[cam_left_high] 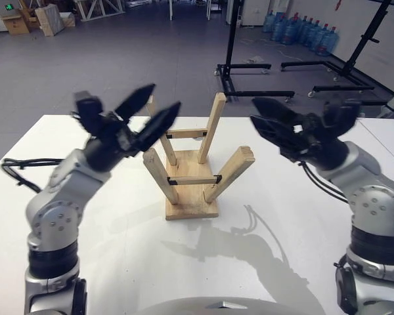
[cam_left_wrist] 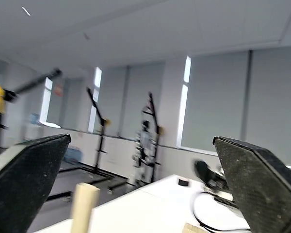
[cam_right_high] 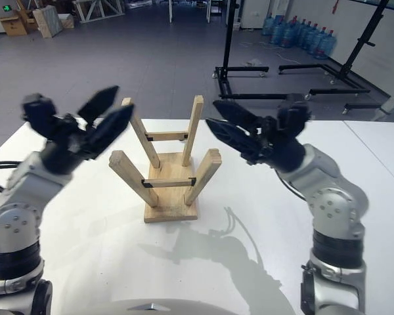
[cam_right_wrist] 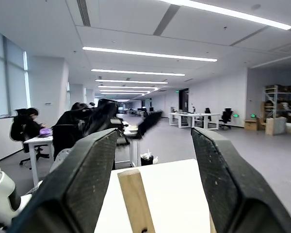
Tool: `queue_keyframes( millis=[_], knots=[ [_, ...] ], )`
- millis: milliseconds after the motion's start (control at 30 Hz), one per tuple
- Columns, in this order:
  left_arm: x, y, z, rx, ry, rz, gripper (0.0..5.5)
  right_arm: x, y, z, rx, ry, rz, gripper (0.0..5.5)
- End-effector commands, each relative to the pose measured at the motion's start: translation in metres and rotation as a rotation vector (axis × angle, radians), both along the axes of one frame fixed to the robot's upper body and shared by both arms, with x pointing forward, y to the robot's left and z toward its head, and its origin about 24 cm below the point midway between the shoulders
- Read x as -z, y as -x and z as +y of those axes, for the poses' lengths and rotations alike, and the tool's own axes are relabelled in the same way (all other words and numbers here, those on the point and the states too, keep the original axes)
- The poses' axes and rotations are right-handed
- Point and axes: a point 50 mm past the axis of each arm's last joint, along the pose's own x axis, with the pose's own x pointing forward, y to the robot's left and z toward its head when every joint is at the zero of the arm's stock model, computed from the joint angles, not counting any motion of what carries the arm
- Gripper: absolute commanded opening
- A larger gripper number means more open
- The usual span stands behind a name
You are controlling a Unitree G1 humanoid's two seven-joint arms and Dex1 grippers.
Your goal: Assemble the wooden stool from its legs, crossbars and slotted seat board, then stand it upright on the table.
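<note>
At the middle of the white worktop (cam_left_high: 111, 262) the pale wooden stool (cam_left_high: 192, 187) sits upside down, its oblong seat board (cam_left_high: 192, 207) flat on the surface, four legs (cam_left_high: 213, 125) pointing up and thin crossbars (cam_left_high: 194, 180) joining them. Left gripper (cam_left_high: 164, 96) hangs released, fingers spread, just beside the legs; right gripper (cam_left_high: 254, 110), half open, is raised near the opposite side, neither touching. Black cable (cam_left_high: 20, 167) hangs from the left arm.
</note>
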Motion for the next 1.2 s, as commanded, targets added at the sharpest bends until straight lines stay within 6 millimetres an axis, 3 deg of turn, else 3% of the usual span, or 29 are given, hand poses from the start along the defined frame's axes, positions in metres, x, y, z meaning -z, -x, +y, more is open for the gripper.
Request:
queue_keyframes(
  millis=[33,233,367,500,767,933,1033,1200],
  knots=[
    [0.002,0.006,0.027,-0.092,-0.046,0.036,5.40,0.023,0.020,-0.017,0.012,0.089,0.117,2.77],
    [0.063,0.013,0.051,-0.145,-0.287,0.302,5.40,0.043,0.025,-0.015,0.018,0.131,0.158,2.77],
    [0.084,0.009,0.053,-0.135,-0.379,0.364,5.40,0.049,0.020,-0.005,-0.008,0.133,0.152,2.77],
    [0.087,0.007,0.052,-0.120,-0.382,0.363,5.40,0.048,0.017,0.001,-0.024,0.131,0.138,2.77],
    [0.082,0.002,0.030,-0.029,-0.375,0.330,5.40,0.050,0.016,0.006,-0.045,0.140,0.144,2.77],
    [0.084,0.005,0.033,-0.036,-0.380,0.346,5.40,0.041,0.015,-0.022,0.103,0.109,0.114,2.77],
    [0.086,0.007,0.034,-0.045,-0.378,0.354,5.40,0.047,0.020,-0.035,0.133,0.159,0.151,2.77],
    [0.086,0.007,0.033,-0.041,-0.375,0.353,5.40,0.057,0.017,-0.027,0.089,0.187,0.179,2.77]
  ],
)
